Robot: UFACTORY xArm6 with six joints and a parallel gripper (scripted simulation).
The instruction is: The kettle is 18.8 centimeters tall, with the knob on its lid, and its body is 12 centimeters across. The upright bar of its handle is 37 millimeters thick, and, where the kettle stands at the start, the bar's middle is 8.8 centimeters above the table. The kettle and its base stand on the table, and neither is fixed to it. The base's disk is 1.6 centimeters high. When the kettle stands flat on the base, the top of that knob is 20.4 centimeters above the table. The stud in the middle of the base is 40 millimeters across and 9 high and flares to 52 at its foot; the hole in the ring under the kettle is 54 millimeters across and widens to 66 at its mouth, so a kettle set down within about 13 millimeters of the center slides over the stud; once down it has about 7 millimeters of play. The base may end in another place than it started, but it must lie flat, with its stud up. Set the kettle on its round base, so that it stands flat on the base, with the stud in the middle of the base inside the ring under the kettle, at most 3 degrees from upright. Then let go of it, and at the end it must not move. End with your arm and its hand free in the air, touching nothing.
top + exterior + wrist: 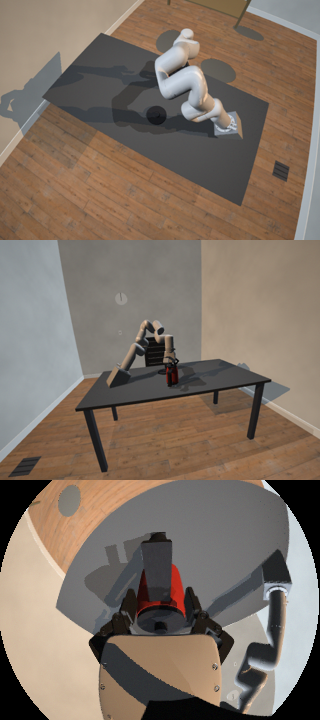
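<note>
Your gripper [162, 615] sits right over the red kettle [172, 374], jaws spread either side, pinching nothing. Kettle's upright on the table [144, 395]; base [156, 115] nearby, apart.

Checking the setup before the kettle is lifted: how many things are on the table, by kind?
Red kettle with a dark handle: 1
Round black base with a centre stud: 1
White robot arm with its open gripper over the kettle: 1
Total on the dark table: 3
</note>
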